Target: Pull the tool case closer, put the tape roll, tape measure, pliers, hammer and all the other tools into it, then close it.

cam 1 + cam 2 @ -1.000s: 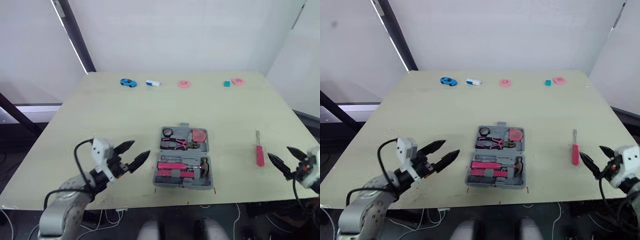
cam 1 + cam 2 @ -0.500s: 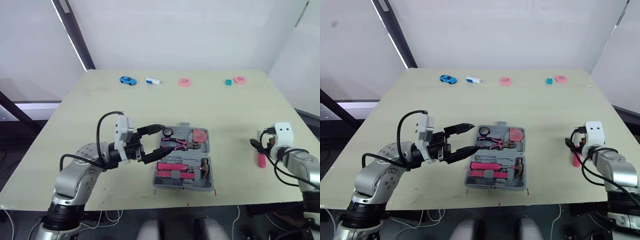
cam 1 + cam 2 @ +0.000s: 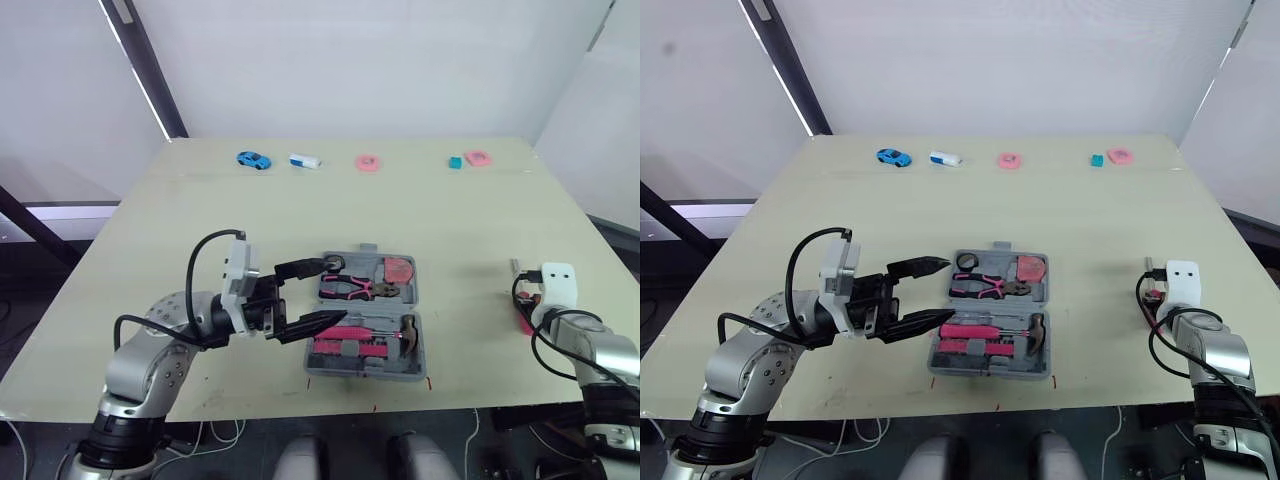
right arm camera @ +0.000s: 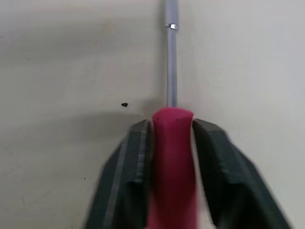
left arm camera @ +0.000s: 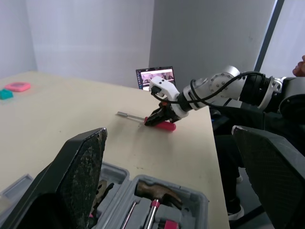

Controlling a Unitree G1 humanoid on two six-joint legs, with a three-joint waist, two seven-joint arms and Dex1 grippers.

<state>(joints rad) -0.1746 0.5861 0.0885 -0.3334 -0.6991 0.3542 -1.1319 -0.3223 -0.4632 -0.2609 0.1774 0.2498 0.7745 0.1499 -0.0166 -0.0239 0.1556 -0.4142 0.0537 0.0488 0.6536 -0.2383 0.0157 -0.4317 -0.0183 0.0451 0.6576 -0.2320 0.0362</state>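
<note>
- The case (image 3: pixel 366 368) lies open and flat on the table (image 3: pixel 200 220), near the front edge, between the two arms
- In the case's far half, the tape roll (image 3: pixel 335 264) sits in the left corner, the pliers (image 3: pixel 352 290) lie just in front of it, and the pink tape measure (image 3: pixel 400 270) fills the right corner
- In the case's near half, the hammer (image 3: pixel 404 328) has its head at the right end, and pink-handled tools (image 3: pixel 345 345) lie side by side to its left
- The left gripper (image 3: pixel 944 290) hangs at the case's left side, with its two black fingers spread wide apart and pointing across the case
- It holds nothing, and I cannot tell whether either finger touches the case
- The screwdriver (image 4: pixel 170 62) is outside the case, on the table well to the case's right, with its metal shaft pointing away from the robot
- The right gripper (image 4: pixel 172 128) is clamped on the screwdriver's pink handle, one finger pressed against each side
- In the left wrist view the hammer head shows low between the spread fingers, with the right gripper and screwdriver on the table beyond the case
- Well beyond the case, along the table's far edge, stands a row of small things: a blue toy car (image 3: pixel 253 159), a white piece (image 3: pixel 305 161), a pink ring (image 3: pixel 367 164), a teal block (image 3: pixel 454 162) and a pink piece (image 3: pixel 477 157)
- Two short red marks (image 3: pixel 430 382) lie on the table just in front of the case's front corners
</note>
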